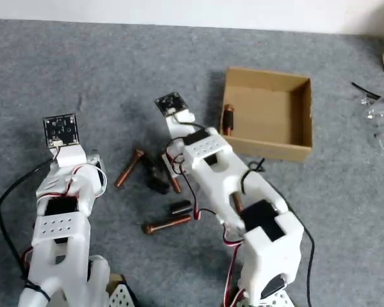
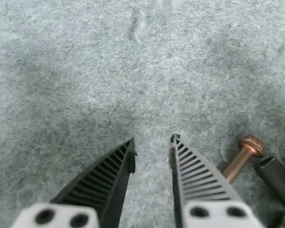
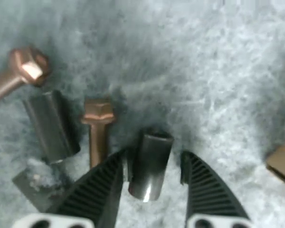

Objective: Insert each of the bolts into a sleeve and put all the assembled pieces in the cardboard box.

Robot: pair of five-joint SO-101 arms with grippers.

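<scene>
Right gripper (image 3: 153, 159): fingers parted, straddling dark smooth sleeve (image 3: 149, 166), not yet clamped. Sleeve's long axis in line with fingers, so closes across its round wall; probably slippery. Just beside, parallel: coppery hex-head bolt (image 3: 99, 130). Left gripper (image 2: 152, 142): fingers narrowly apart, holding nothing, over grey carpet (image 2: 85, 71), farther off. Cardboard box (image 1: 269, 151) at 2 o'clock from the parts, high view.

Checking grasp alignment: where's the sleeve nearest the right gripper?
Right wrist view: the sleeve lies between the open fingers of the right gripper, with a bolt just beside it.
</scene>
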